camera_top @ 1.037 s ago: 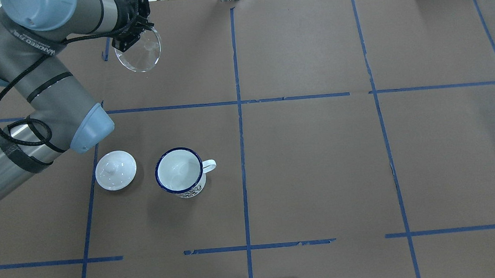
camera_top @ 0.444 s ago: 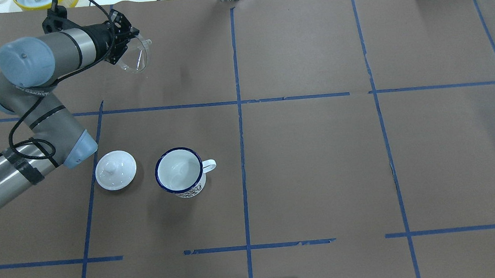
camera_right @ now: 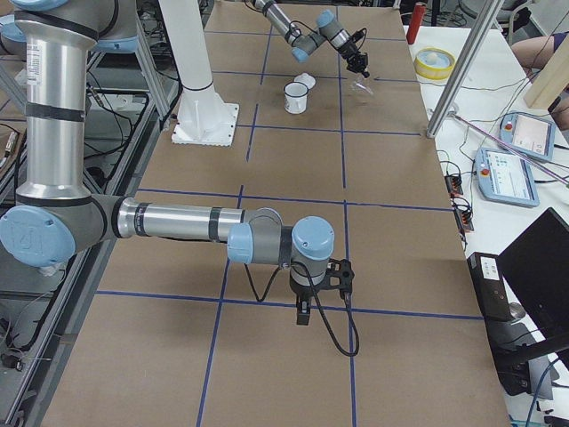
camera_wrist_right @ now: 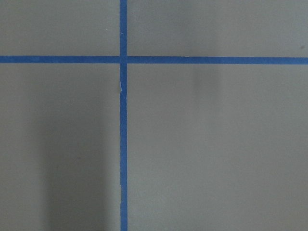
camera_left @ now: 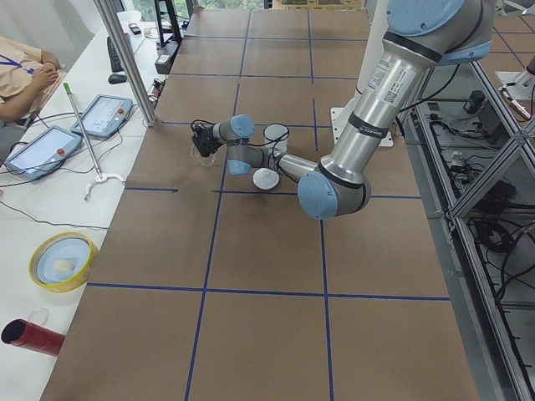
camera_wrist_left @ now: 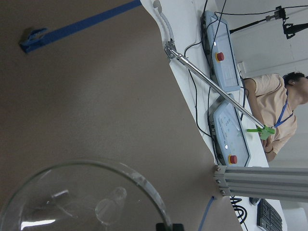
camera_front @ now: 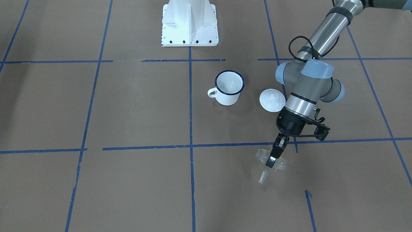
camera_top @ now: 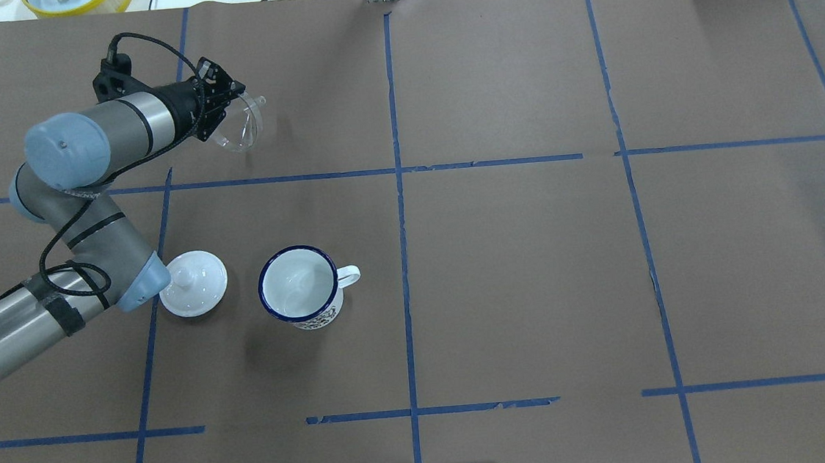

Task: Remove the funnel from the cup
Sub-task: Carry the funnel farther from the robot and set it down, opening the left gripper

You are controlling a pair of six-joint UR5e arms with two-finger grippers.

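Left hand (camera_top: 224,112) clamped on rim of clear funnel (camera_top: 245,129), tilted, out of the enamel mug (camera_top: 299,286) and well apart beyond it. Right hand (camera_right: 303,313): can't tell if apart or together.

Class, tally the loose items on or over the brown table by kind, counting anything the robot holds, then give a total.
Clear funnel: 1
White cup with blue rim: 1
White knobbed lid: 1
Total: 3
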